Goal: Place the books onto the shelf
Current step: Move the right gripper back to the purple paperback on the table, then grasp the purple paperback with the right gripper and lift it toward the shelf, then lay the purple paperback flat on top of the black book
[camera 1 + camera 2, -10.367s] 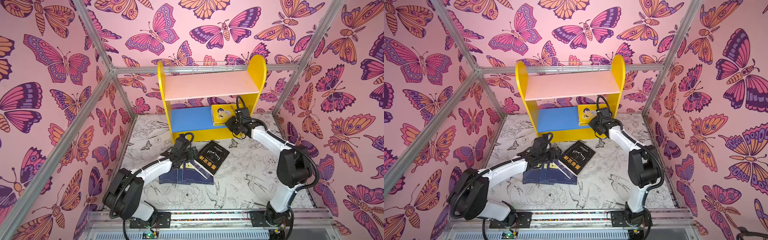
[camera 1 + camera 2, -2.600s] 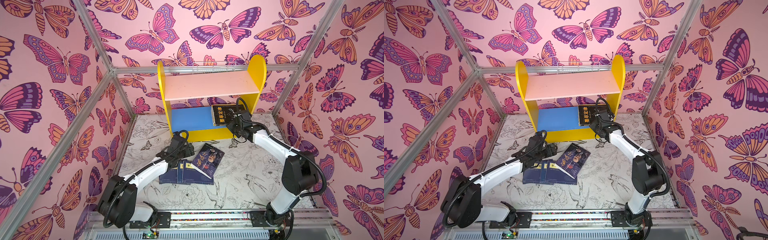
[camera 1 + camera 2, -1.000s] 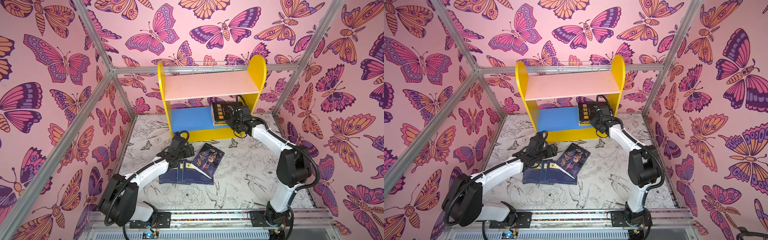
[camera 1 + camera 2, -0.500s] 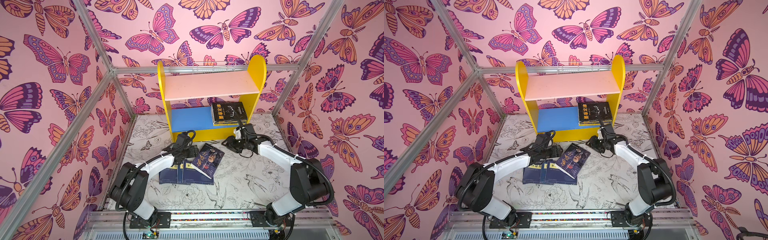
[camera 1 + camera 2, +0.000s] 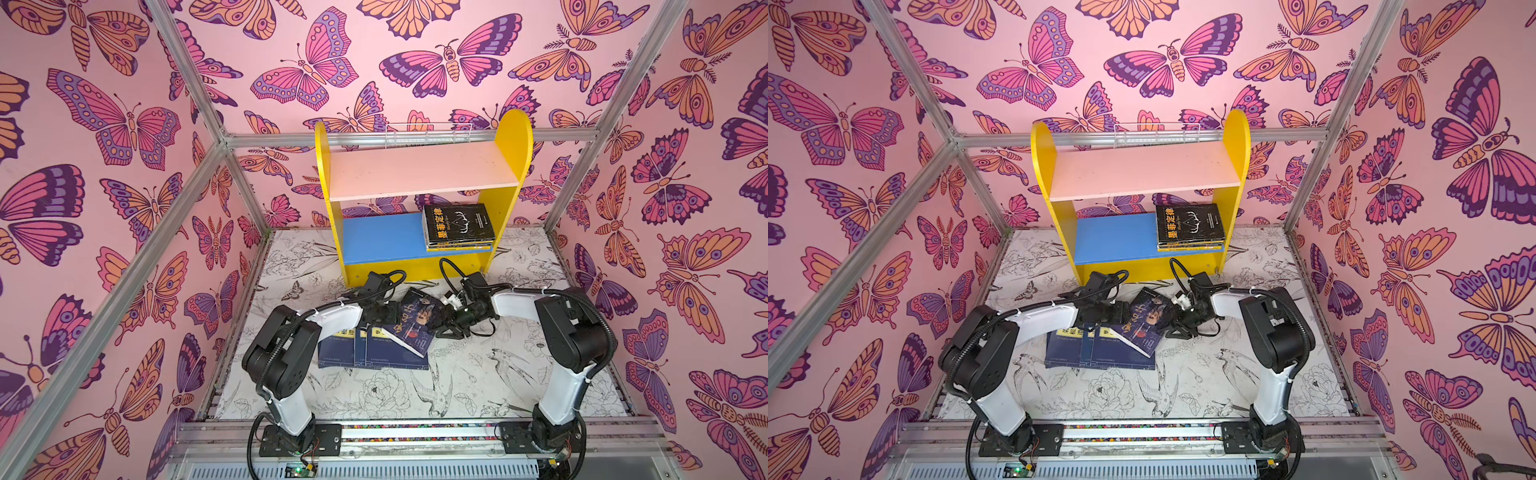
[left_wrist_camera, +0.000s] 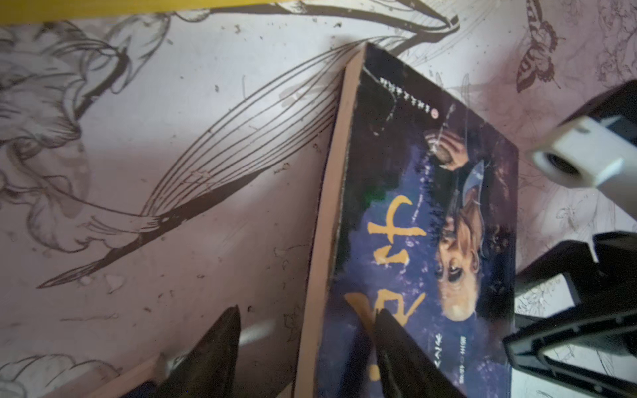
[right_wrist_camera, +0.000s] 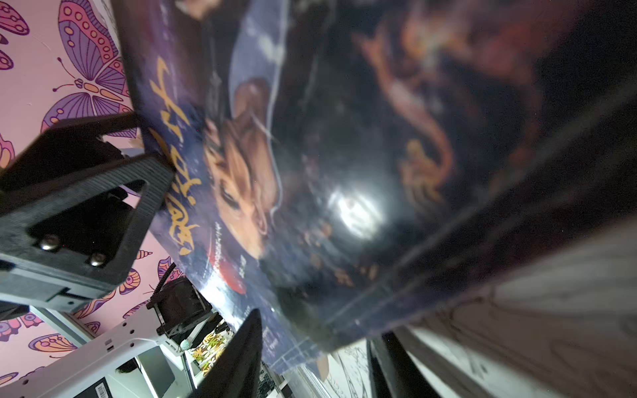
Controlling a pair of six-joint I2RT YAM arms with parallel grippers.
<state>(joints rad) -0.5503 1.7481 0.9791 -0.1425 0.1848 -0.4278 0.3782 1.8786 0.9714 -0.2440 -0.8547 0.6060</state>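
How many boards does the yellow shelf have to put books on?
2: the pink upper board, and below it the blue lower board with a stack of books.

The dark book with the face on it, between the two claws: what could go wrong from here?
1. The portrait book lies tilted across the navy books, and the open left gripper and open right gripper straddle opposite edges. A pinch so near an edge might slip or lift only the cover.
2. The grippers sit close together and could bump.
3. Lifting may drag the navy books along.
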